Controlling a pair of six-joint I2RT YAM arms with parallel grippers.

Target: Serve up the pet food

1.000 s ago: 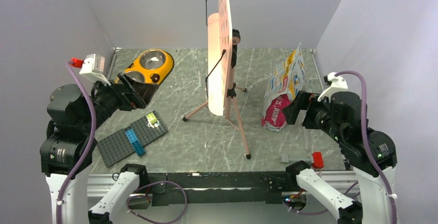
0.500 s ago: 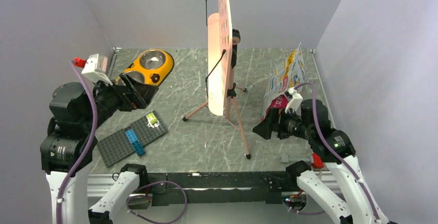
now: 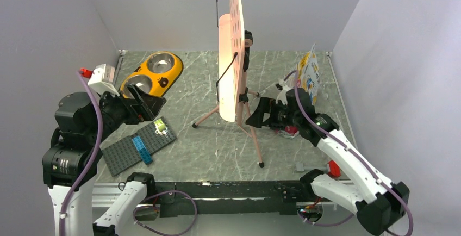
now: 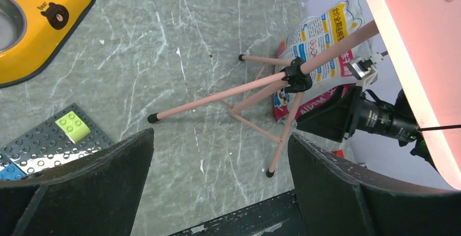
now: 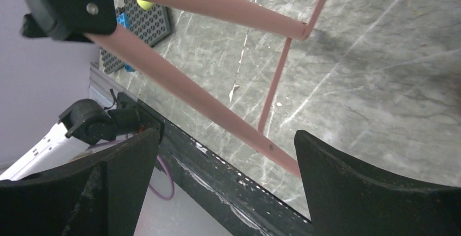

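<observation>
Right gripper (image 3: 253, 115) now beside tripod (image 3: 252, 132); it and left gripper (image 3: 148, 103) wide apart, empty.

Tabletop (image 3: 206, 138): grey-green marbled surface with pale veins; plain white walls at left, back and right; black rail along the near edge.
Far left: yellow double pet dish (image 3: 154, 73), two steel bowls, bear-face print; lies flat and diagonal, near the left wall.
Near left: dark grey studded baseplate (image 3: 128, 154), flat and diagonal, well apart from the dish; carries a blue brick (image 3: 142, 149) and a lime-green brick (image 3: 160, 125).
Centre: pink tripod (image 4: 255, 92), three splayed legs, black-tipped feet on the stone.
Far right: printed bag (image 3: 309, 73), white and yellow with a pink base, upright near the right wall, partly hidden.
Near right: small red item (image 3: 334, 168) at the front edge; kind unclear.
</observation>
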